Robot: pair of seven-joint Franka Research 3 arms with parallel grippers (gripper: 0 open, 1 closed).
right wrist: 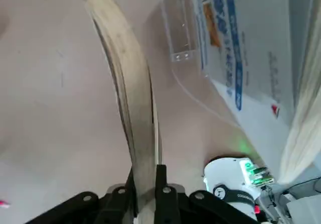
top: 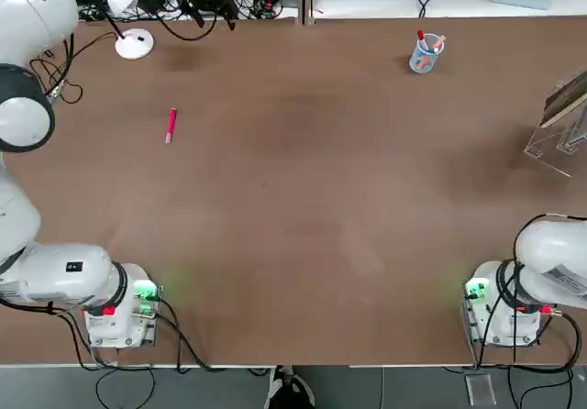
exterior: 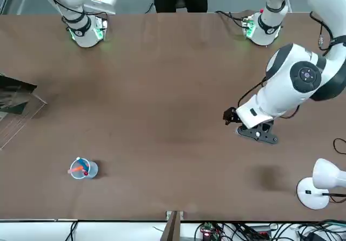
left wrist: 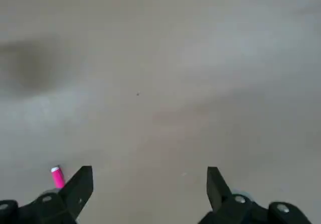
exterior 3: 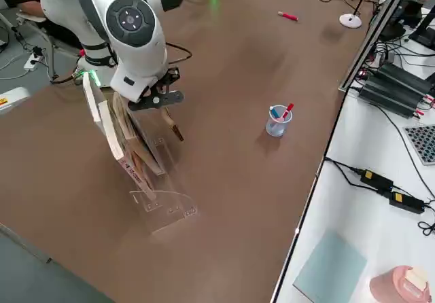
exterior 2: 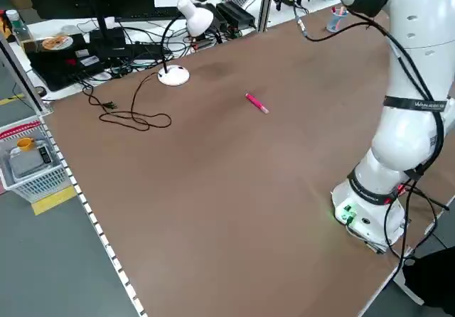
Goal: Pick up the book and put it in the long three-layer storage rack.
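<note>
The clear three-layer rack (exterior 3: pixel 162 198) stands at the table's right edge, also seen as the rack (top: pixel 555 138) from above. My right gripper (right wrist: pixel 146 176) is shut on the thin book (right wrist: pixel 128 88), gripping its tan page edge. In the right side view the right gripper (exterior 3: pixel 158 101) holds the book (exterior 3: pixel 172 126) in the air beside the rack, next to other books. The book's dark cover (exterior: pixel 13 96) shows at the front view's left edge. My left gripper (left wrist: pixel 148 176) hangs open above bare table on the left side, empty.
A clear pen cup (top: pixel 425 53) stands at the far right-centre. A pink pen (top: pixel 171 125) lies on the left half, near a white desk lamp (top: pixel 134 44). White books (exterior 3: pixel 109 130) stand in the rack beside the held one.
</note>
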